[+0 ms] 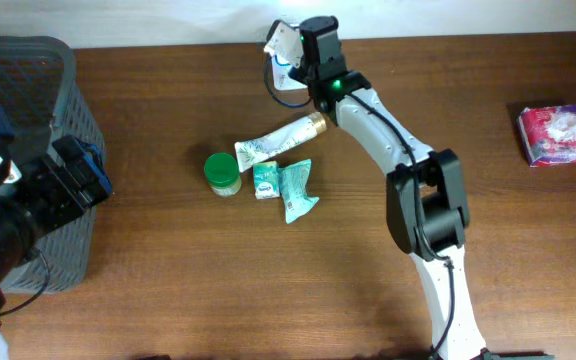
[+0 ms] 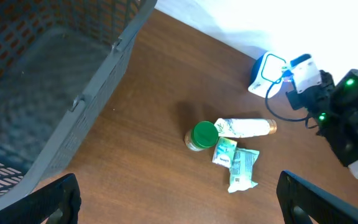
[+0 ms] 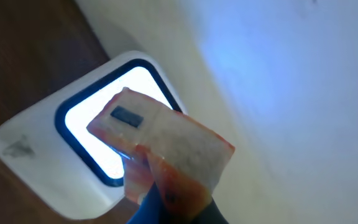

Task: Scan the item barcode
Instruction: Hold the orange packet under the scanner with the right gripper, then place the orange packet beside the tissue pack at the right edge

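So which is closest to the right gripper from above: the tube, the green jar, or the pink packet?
1. The tube, just below the right gripper.
2. The green jar, farther down and left.
3. The pink packet, far off right.

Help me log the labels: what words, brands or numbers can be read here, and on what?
Nothing reads clearly.
tube: print too small.
green sachets: white label blurred.
pink packet: print blurred.
held packet: dark patch, illegible.
scanner: faint mark, illegible.
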